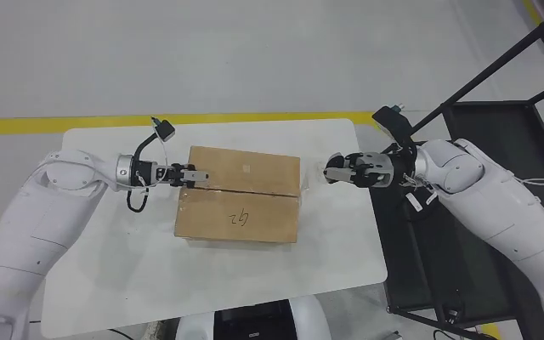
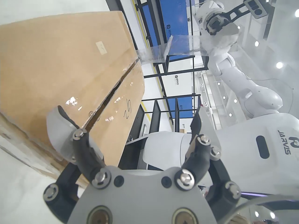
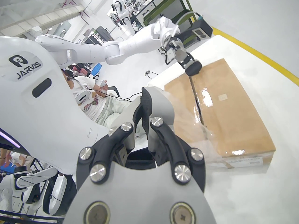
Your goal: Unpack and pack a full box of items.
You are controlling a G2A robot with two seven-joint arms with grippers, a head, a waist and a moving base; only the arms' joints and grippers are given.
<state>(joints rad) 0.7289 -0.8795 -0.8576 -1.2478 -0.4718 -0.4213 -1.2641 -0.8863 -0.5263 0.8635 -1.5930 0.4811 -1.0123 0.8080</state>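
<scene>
Nearest us, our left gripper (image 2: 128, 117) stood with its fingers apart, one finger lying over the near end of the seam on the box (image 1: 242, 200). Our right gripper (image 3: 146, 95) was pinched together on the clear tape (image 2: 182, 45), which stretched taut from the box's far end. We judged the task barely begun: the box sat mid-table (image 1: 127, 263) with its flaps down, nothing unpacked and all the repacking ahead. We counted one box, two flaps, one tape strip and two grippers.
</scene>
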